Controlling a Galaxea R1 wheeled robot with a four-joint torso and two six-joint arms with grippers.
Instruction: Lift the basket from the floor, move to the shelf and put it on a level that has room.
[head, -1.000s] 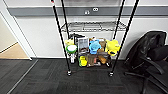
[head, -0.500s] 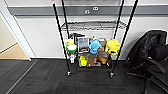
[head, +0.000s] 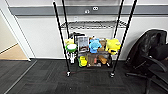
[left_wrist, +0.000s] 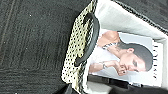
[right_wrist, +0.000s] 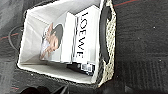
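Dark grey carpet floor (head: 45, 80) running to a white wall, black wire shelf (head: 92, 25) ahead, office chair (head: 150, 55) alongside. Basket (left_wrist: 82, 50) with magazine (left_wrist: 125, 57) close below both wrists; both grippers fully open.

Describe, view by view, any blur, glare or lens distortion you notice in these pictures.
Head view: soft overall, the shelf poles lean outward from wide-angle distortion. Left wrist view: the basket mesh smeared, the magazine cover washed bright. Right wrist view: lining glares white, the floor streaked.
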